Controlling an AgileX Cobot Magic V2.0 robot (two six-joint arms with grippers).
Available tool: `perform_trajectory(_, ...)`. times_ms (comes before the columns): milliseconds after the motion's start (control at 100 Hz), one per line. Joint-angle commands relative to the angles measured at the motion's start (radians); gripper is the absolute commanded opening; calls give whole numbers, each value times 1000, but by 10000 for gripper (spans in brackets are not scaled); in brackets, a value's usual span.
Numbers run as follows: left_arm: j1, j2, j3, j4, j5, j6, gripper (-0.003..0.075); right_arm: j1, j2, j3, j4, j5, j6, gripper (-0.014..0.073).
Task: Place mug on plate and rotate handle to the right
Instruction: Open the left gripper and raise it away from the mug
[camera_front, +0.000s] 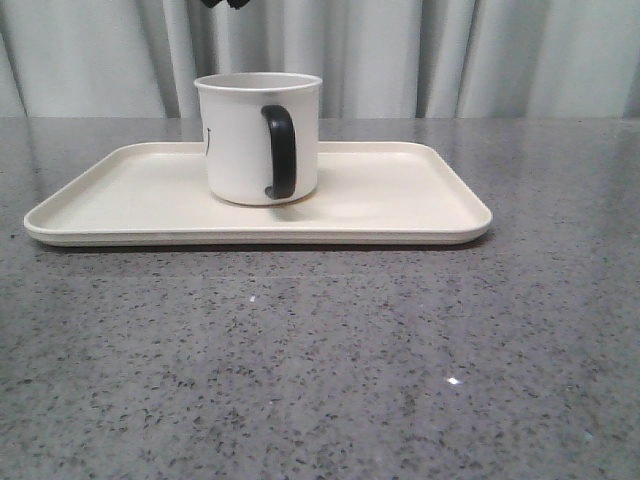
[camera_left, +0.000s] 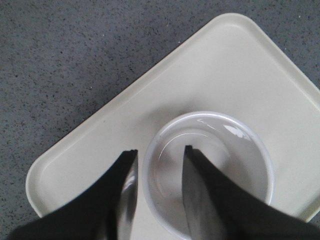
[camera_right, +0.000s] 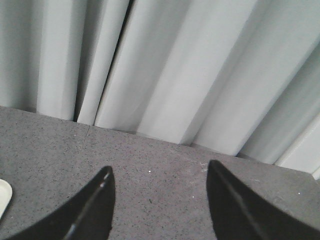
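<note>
The white mug (camera_front: 240, 140) stands upright on the cream plate (camera_front: 400, 190), at about the plate's middle. Its black handle (camera_front: 280, 150) faces the front camera, slightly to the right. A bit of the black face print shows on the mug's left side. My left gripper (camera_left: 160, 150) is open and empty, raised above the mug (camera_left: 220, 150). One finger lines up over the mug's inside and the other over the plate (camera_left: 210, 70) outside the rim. Only its dark tip (camera_front: 222, 3) shows at the top edge of the front view. My right gripper (camera_right: 160, 166) is open and empty over bare table.
The plate lies on a grey speckled table (camera_front: 320, 370). A pale curtain (camera_front: 450, 50) hangs behind the table's far edge. A corner of the plate (camera_right: 2, 195) shows at the edge of the right wrist view.
</note>
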Motion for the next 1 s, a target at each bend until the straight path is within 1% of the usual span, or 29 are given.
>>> perform_trajectory(0,-6,-79,-38,11,9,2,225,-1,-4,-29,-29,-63,-7,423)
perform_trajectory(60,-4,-98,-38,29,9,0,224,-1,-4,-29,-29,-63,-7,423)
perform_trajectory(160,-4,-141,-38,82,9,-47,221,-1,-4,-29,-29,-63,-7,423)
perform_trajectory(280,-4,-212,-38,140,9,-55,221,-1,-4,-29,-29,-66,-7,423)
perform_trajectory(460,-4,-336,-38,285,9,-77,221,-1,-4,-29,-29,-67,-7,423)
perform_trajectory(680,-4,-502,-34,380,9,-103,221,-1,-4,-29,-29,-67,-7,423)
perform_trajectory(870,-4,-651,39,461,9,-128,220,-1,-4,-29,-29,-67,-7,423)
perform_trajectory(920,-4,-689,76,486,9,-136,205,-1,-4,-29,-29,-67,-7,423)
perform_trajectory(990,-4,-741,137,528,9,-163,146,-1,-4,-29,-29,-67,-7,423)
